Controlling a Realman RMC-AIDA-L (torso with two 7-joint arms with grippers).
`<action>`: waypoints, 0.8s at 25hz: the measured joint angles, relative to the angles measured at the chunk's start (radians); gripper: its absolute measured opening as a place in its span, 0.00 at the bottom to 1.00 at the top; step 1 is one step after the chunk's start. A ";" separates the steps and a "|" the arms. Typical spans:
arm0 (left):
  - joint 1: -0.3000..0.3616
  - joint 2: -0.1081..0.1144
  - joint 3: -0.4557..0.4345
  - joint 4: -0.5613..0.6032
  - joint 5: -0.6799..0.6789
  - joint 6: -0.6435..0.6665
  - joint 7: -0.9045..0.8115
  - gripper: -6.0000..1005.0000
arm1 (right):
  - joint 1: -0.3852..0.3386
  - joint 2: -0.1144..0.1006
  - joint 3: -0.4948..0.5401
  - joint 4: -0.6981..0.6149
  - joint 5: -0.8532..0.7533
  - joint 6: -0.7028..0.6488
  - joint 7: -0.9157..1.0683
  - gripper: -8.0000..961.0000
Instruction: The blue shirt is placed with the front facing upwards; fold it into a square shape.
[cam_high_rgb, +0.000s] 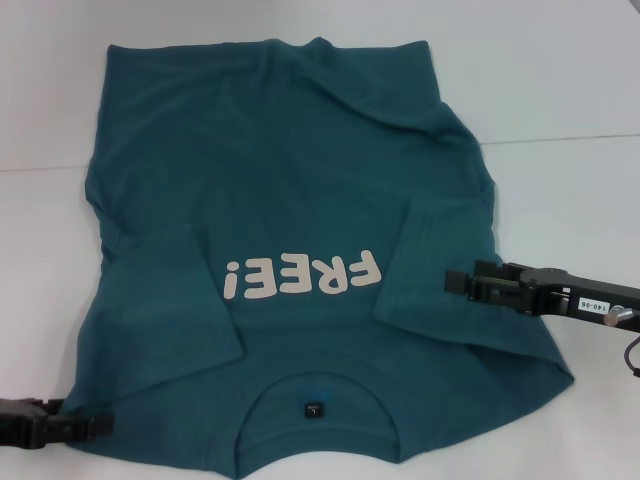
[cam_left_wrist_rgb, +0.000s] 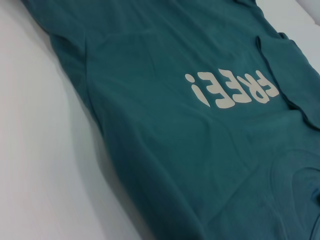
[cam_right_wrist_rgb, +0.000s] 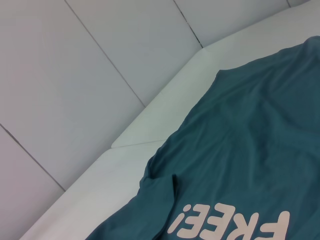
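the right gripper (cam_high_rgb: 452, 282) hovers over the shirt's folded-in right sleeve (cam_high_rgb: 440, 270), fingers wide open, holding nothing i can see. the left gripper (cam_high_rgb: 98, 426) sits low at the collar-side left corner, grip unclear. the blue shirt (cam_high_rgb: 290, 200) lies flat on the white table (cam_high_rgb: 560, 90), collar nearest the robot, long axis running away; nothing blocks either arm.

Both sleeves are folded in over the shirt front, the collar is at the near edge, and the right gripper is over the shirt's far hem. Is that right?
Not quite. In the head view the right gripper is over the folded-in sleeve on the robot's right side of the blue shirt, not the far hem. The rest holds: both sleeves are folded in and the collar lies at the near edge.
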 joint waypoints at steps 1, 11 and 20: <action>-0.001 0.000 0.001 0.000 0.000 0.000 0.000 0.90 | 0.000 0.000 0.000 0.000 0.000 0.000 0.000 0.96; -0.001 0.001 0.003 0.000 0.006 -0.045 -0.030 0.69 | 0.000 0.000 0.001 -0.001 0.000 -0.001 0.000 0.96; -0.003 -0.001 0.006 0.001 0.016 -0.053 -0.035 0.50 | 0.002 0.000 0.001 -0.001 0.000 -0.003 0.000 0.96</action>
